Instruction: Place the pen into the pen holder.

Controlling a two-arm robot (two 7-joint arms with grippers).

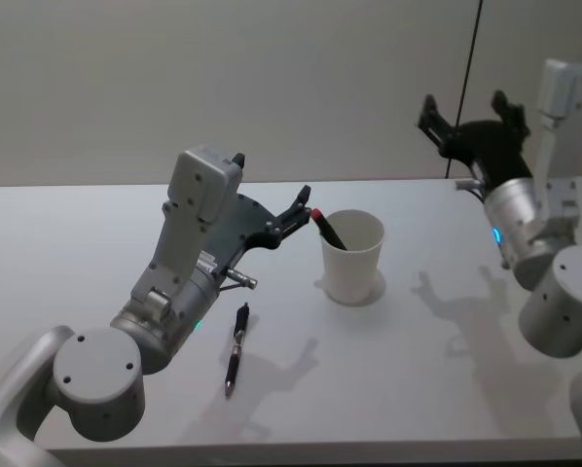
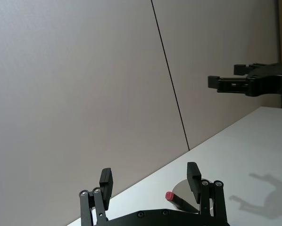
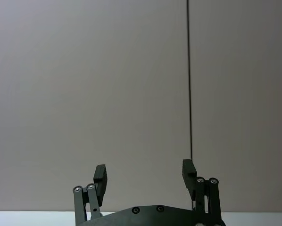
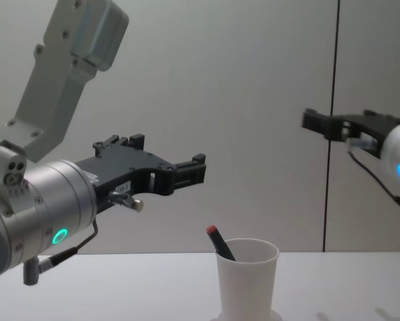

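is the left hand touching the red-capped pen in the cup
Apart. In the chest view the open left hand hangs well above the pen, with a clear gap between them.

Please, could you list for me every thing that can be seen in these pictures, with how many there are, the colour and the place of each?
Pen holder: one, white paper cup, upright on the table, near its middle.
Pen in the holder: one, dark with a red end, leaning toward the robot's left.
Pen on the table: one, black, lying flat, nearer the robot and left of the cup.
Table: one, white, under the cup and the loose pen.
Wall: one, grey, behind the table, with a thin black vertical line.
Left gripper: one, black, open, in the air just left of the cup's rim.
Right gripper: one, black, open, raised high on the right, away from the cup.
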